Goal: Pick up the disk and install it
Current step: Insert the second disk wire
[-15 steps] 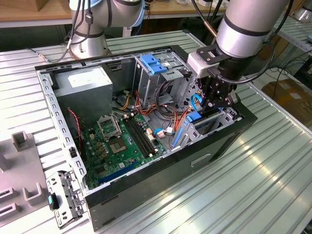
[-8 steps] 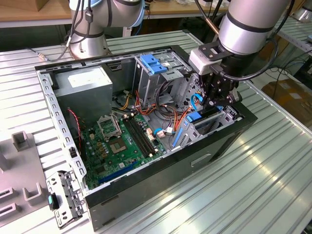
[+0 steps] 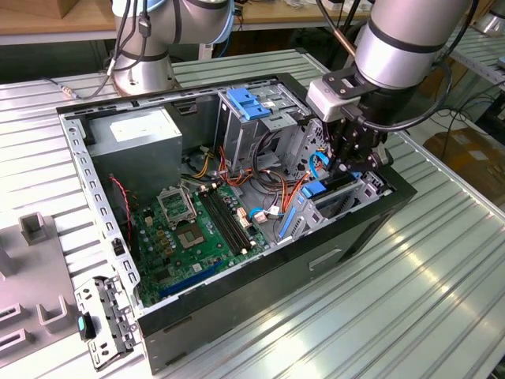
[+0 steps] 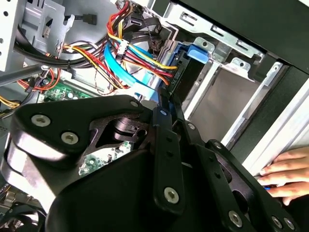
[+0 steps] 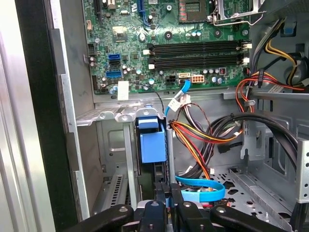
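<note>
**Seating a hard drive in its bay**

Caught at the insertion step, inside the open black-and-grey metal computer case [image 3: 237, 320] lying on its side on the ribbed metal table [image 3: 442, 300]. Pinched the disk, a flat black-and-silver hard drive with blue plastic side rails [image 3: 328, 189], edge-on in the black two-finger gripper [image 3: 349, 163]. Showed the jaws pressed against the drive's two faces in the first wrist view, gripper [image 5: 164, 199] low on the dark body and the blue rail end of the disk [image 5: 150, 144] ahead of it.

Placed the drive upright and partly down in the silver sheet-metal drive bay [image 3: 371, 185] at the case's corner, well apart from the green motherboard [image 3: 189, 229]. Could not tell how deep it sat.

Ran close beside a light-blue flat data cable [image 5: 200, 192] and a bundle of red, yellow and orange wires [image 5: 193, 137]. Also showed, in the second wrist view, a person's hand [image 4: 288, 170] resting on the case's outer edge.

Judged not yet latched. Judged to call for a straight push along the bay's guides, rails kept square and the loose cables kept out of the slot.
</note>
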